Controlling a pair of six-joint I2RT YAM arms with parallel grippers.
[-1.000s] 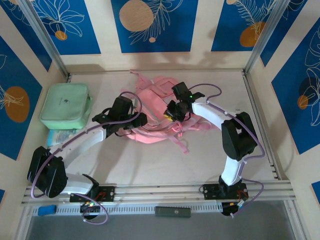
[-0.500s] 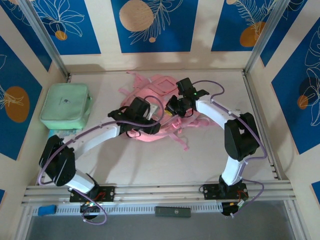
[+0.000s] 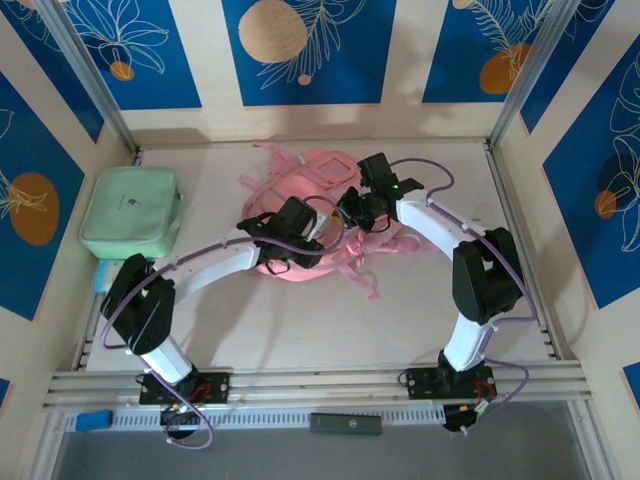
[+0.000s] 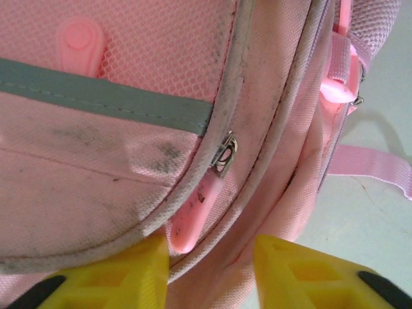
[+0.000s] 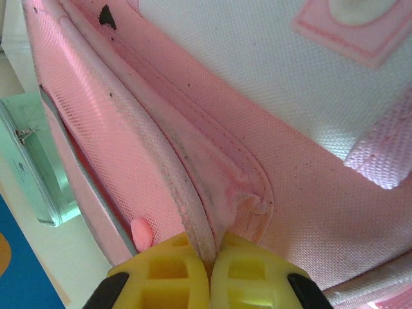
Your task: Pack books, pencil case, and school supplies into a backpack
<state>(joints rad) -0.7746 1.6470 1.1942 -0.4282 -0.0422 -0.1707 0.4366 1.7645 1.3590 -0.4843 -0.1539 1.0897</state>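
**Entry: pink backpack, held at one seam**

Location. The backpack [image 3: 300,190] lay on the tabletop [image 3: 300,320], centred and toward the far side, with both my arms reaching in over it. A mint green bag [image 3: 130,212] sat well apart at the left.

Overhead view. It gave the whole layout: the crumpled pink body, the loose straps trailing toward the near side, and the green bag.

Left wrist view. It showed close detail. A grey strip [image 4: 96,96] crossed the pink mesh, and dark smudges marked the front panel. There was a metal zipper slider [image 4: 225,153] with a pink pull [image 4: 192,222] hanging from it. My left pincer [image 4: 211,257] stood partly open with nothing clamped. The tip of the pull lay just beside one finger, and I could not tell whether they touched. A strap [image 4: 373,168] lay on bare tabletop at the right.

Right wrist view. My right pincer [image 5: 210,257] was closed tight, pinching a piped seam of the backpack between its fingers. Past the seam were a pale woven panel and a raised pink patch [image 5: 360,22]. The green bag showed at the left edge.
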